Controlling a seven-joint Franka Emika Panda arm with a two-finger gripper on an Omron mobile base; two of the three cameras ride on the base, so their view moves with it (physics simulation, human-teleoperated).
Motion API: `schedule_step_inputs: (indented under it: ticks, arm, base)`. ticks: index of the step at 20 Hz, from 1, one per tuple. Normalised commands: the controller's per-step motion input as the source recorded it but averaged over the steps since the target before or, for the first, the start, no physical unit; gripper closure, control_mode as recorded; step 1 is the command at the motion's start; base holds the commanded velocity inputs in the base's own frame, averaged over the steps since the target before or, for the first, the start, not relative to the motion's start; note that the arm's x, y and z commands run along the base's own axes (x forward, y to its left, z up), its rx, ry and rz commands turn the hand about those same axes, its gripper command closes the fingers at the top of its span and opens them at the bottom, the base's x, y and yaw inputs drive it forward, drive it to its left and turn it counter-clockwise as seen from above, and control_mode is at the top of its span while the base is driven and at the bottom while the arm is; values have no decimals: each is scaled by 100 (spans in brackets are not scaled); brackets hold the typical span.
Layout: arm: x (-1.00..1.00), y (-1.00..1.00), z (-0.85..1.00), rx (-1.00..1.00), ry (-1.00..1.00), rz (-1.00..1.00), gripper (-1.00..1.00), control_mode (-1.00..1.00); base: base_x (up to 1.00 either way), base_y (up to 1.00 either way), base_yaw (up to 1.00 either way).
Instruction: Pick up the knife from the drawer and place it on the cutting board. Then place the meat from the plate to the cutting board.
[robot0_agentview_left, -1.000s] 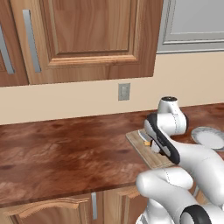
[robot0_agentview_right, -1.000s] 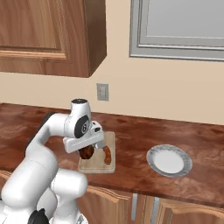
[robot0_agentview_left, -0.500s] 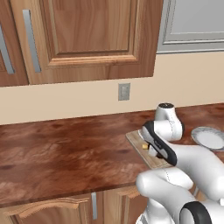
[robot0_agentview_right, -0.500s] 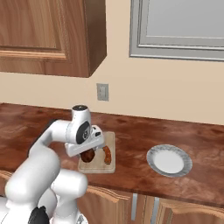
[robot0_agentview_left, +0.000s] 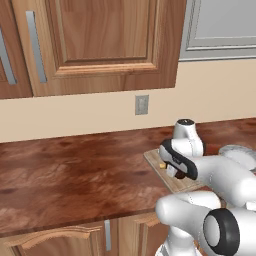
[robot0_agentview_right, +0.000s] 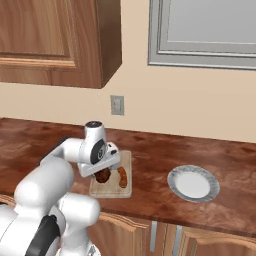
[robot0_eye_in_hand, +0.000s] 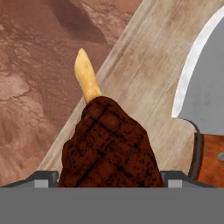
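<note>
The gripper (robot0_eye_in_hand: 109, 175) is closed, still holding the meat (robot0_eye_in_hand: 107, 144) right between its tips over the cutting board (robot0_eye_in_hand: 144, 74), the lump's orange-tan bone end pointing straight away from the hand toward the board's edge. Just beside the meat on the same board lies the knife (robot0_eye_in_hand: 205, 100); the plate (robot0_agentview_right: 193, 183) sits well apart on the tabletop (robot0_agentview_right: 150, 150). Only the knife looks delivered, so I judge the coming move is to set the meat down on the board and release it.

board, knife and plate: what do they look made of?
Cutting board: pale wood, matte, visible grain streaks. Knife: smooth grey blade, probably steel, with a bright edge; its handle looks like reddish-brown wood. Plate: likely glazed ceramic, speckled grey rim, white centre.
</note>
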Motion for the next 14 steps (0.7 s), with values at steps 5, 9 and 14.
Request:
schedule_step_inputs:
  ticks: [5, 9, 14]
  arm:
    - [28, 0, -5, 0, 0, 0, 100, -100]
    - [10, 0, -7, 0, 0, 0, 100, -100]
    - [0, 0, -4, 0, 0, 0, -100, -100]
  base:
    - [0, 0, 0]
    - [0, 0, 0]
    - [0, 0, 0]
